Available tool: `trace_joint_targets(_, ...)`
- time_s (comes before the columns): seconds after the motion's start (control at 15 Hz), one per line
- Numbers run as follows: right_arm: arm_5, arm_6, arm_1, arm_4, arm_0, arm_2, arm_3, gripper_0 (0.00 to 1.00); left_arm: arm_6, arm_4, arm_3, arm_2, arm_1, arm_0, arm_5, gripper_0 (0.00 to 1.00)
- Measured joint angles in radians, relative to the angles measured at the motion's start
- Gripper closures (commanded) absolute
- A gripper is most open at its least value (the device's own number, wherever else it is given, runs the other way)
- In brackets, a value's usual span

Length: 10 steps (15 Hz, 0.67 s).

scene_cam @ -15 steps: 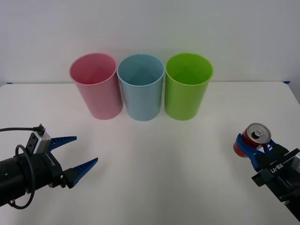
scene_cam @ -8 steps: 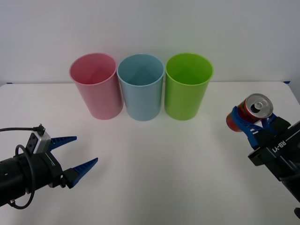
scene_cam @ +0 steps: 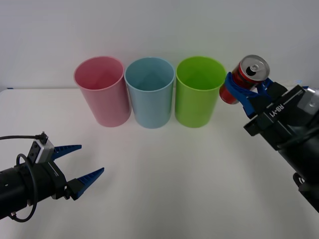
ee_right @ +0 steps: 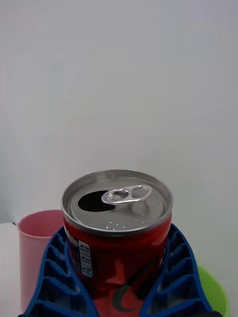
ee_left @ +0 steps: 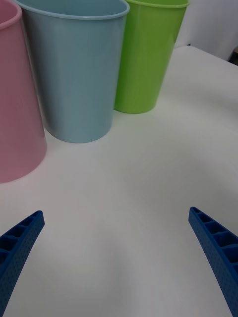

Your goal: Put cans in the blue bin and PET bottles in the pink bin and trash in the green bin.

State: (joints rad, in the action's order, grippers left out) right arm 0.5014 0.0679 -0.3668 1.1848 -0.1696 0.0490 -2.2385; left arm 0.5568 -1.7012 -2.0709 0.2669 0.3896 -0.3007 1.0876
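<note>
Three bins stand in a row at the back of the white table (scene_cam: 164, 174): the pink bin (scene_cam: 102, 92), the blue bin (scene_cam: 149, 93) in the middle and the green bin (scene_cam: 199, 92). A red can (scene_cam: 245, 77) with a silver top (ee_right: 116, 200) hangs in the air just right of the green bin's rim, level with it. My right gripper (scene_cam: 246, 89) is shut on the can, blue fingers (ee_right: 59, 277) on both sides. My left gripper (scene_cam: 82, 162) rests low at the front left, open and holding nothing. The left wrist view has the blue bin (ee_left: 74, 69) straight ahead, between the pink bin (ee_left: 15, 99) and the green bin (ee_left: 148, 54).
All three bins look empty inside. A white wall rises behind the table. Bare tabletop stretches between the bins and the two arms.
My right gripper has carried the can up from near the table's right side, moving back and left, until it hangs beside the green bin's rim. The left arm has stayed still.
</note>
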Motion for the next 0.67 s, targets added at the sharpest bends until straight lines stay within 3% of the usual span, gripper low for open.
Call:
trace_joint_targets(0.27, -0.138, 0.144, -0.026, 0.142, 0.213, -0.158, 0.126, 1.00, 0.000, 0.000, 0.000, 0.000, 0.000, 0.000, 0.000, 0.00)
trace_joint_targets(0.67, -0.298, 0.156, -0.007, 0.152, 0.529, -0.344, 0.420, 1.00, 0.000, 0.000, 0.000, 0.000, 0.000, 0.000, 0.000, 0.00)
